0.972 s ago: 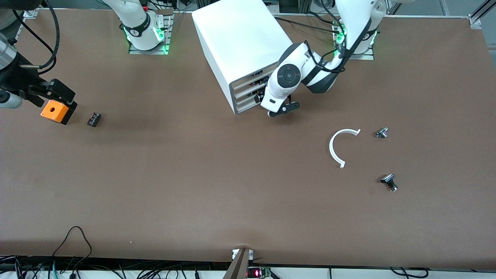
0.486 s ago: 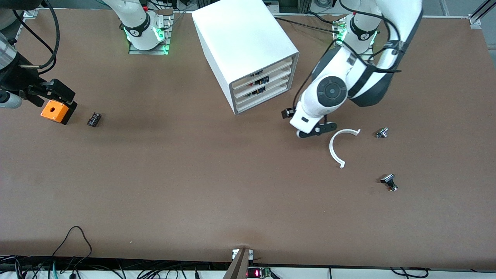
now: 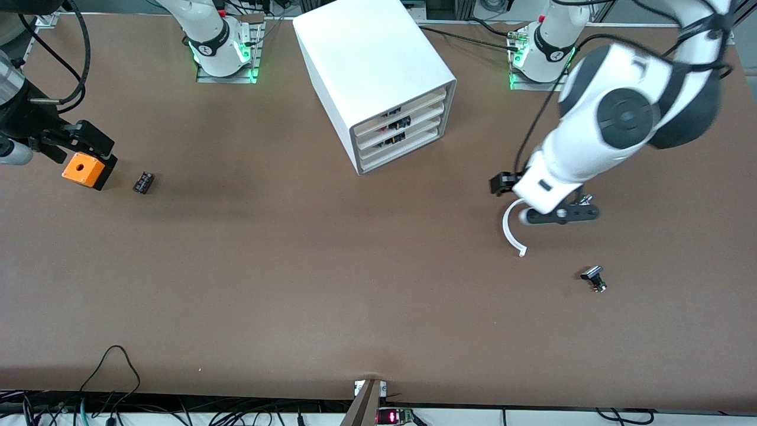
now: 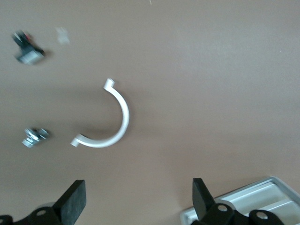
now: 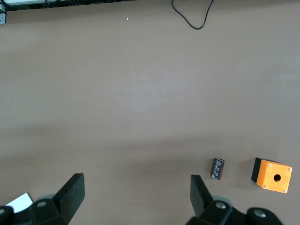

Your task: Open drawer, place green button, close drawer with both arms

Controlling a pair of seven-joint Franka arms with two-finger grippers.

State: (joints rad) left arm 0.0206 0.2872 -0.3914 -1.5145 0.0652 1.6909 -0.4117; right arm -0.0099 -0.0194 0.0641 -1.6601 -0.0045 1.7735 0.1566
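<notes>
White and boxy, the cabinet stands on the brown surface between the two arm bases, its four cream-white tray drawers facing the front camera at an angle. The drawer, third from the top, sits flush with the other three, shut. Small dark parts show through the central notches of the drawers; what they are cannot be told.

The left gripper hangs over a white half-ring that lies toward the left arm's end of the surface. In the left wrist view its two black fingers stand wide apart with nothing between them, the half-ring on the surface below, and a corner of the cabinet just in sight. A small silver-and-black knob lies just beside one end of the half-ring; in the front view the gripper covers most of it. Another small black part with a flat cap lies nearer to the front camera than the half-ring, apart from it.

The right gripper waits at the right arm's end of the surface, over an orange cube with a hole. In the right wrist view its fingers are spread wide and empty. A small dark ribbed block lies near the cube, toward the cabinet.

No green-capped button can be made out in any view.
</notes>
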